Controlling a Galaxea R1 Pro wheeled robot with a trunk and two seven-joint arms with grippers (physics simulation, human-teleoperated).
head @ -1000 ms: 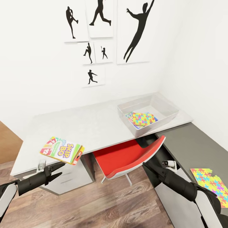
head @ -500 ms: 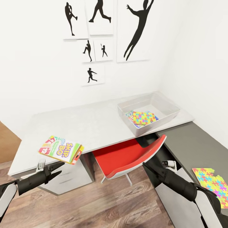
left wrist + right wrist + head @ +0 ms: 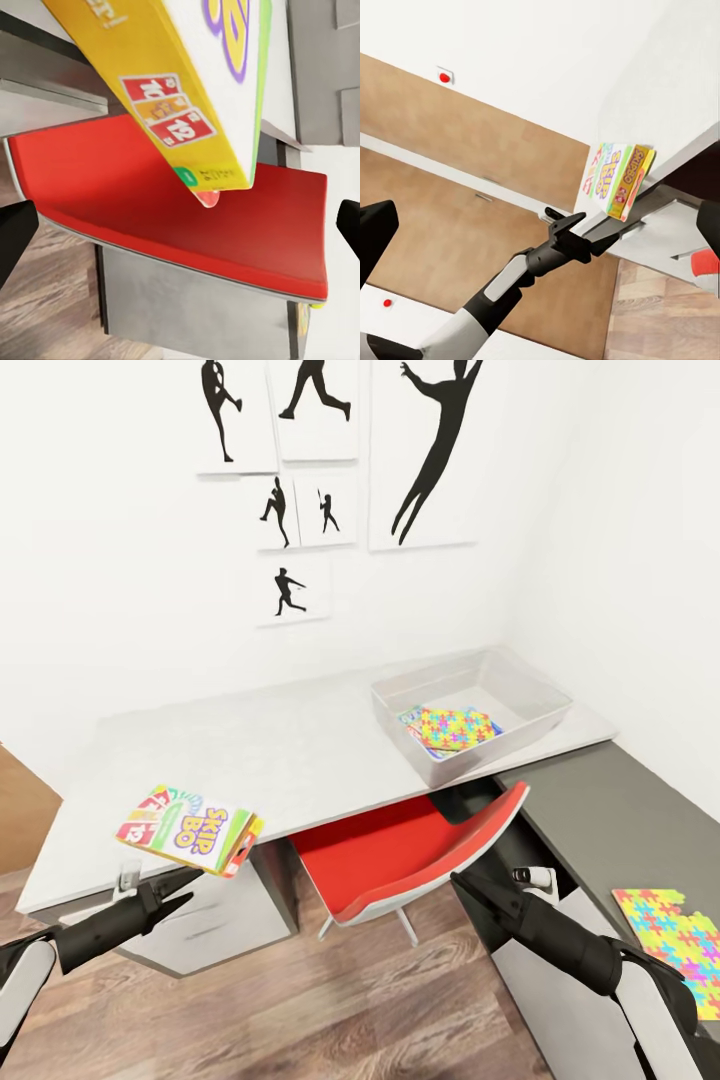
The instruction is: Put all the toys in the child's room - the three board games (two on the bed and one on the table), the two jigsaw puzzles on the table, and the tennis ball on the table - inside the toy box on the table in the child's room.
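White-walled room, grey table (image 3: 300, 750). I see Skip-Bo (image 3: 190, 830) at near-left edge above left gripper (image 3: 160, 895); grip: none. Right gripper (image 3: 490, 895) spread, empty. Next: carry to toy box (image 3: 545, 705), far right.

The head view looks down over the table (image 3: 280, 750); both wrist views share the Skip-Bo box (image 3: 202, 82), the left one closely.

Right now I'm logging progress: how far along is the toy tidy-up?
Done: one puzzle lies in the toy box, over something blue I can't identify. In hand: nothing; the Skip-Bo box sits on the table above the left gripper. Left: a second puzzle on the dark lower section, near the right gripper.
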